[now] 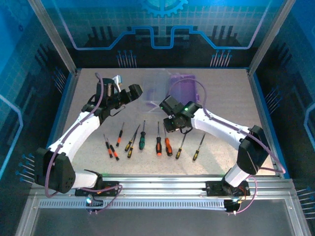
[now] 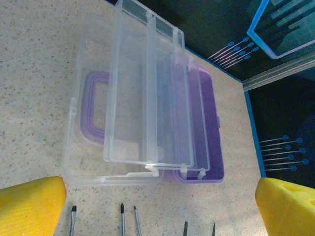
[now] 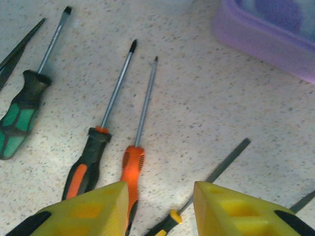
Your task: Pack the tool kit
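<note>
The left gripper (image 2: 157, 211) has its fingers (image 2: 29, 204) spread as wide as they go, and they hold nothing. Straight ahead of the fingertips, well apart from them, the purple case (image 2: 212, 123) lies open on the table (image 2: 39, 59). Its clear lid (image 2: 81, 160) is folded flat and a clear tray (image 2: 147, 98) is raised over it. The purple handle (image 2: 91, 110) shows inside the outline of the lid. Just in front of the open fingers are the tips of several screwdrivers (image 2: 122, 212).

The right gripper (image 3: 160, 206) hangs low over the row of tools with its fingers (image 3: 236, 209) partly apart. In the gap between them lies the front end of the handle of a yellow-black file (image 3: 170, 219), and its shaft runs out ahead past one finger. The gap is wider than this slim handle, and I see no finger pressing on it.

An orange screwdriver (image 3: 133, 164) passes under the edge of the other finger. A black-orange screwdriver (image 3: 83, 164) lies just beside it, and a green screwdriver (image 3: 17, 123) lies further out on the same side. Ahead of the fingertips, a corner of the case is near.
</note>
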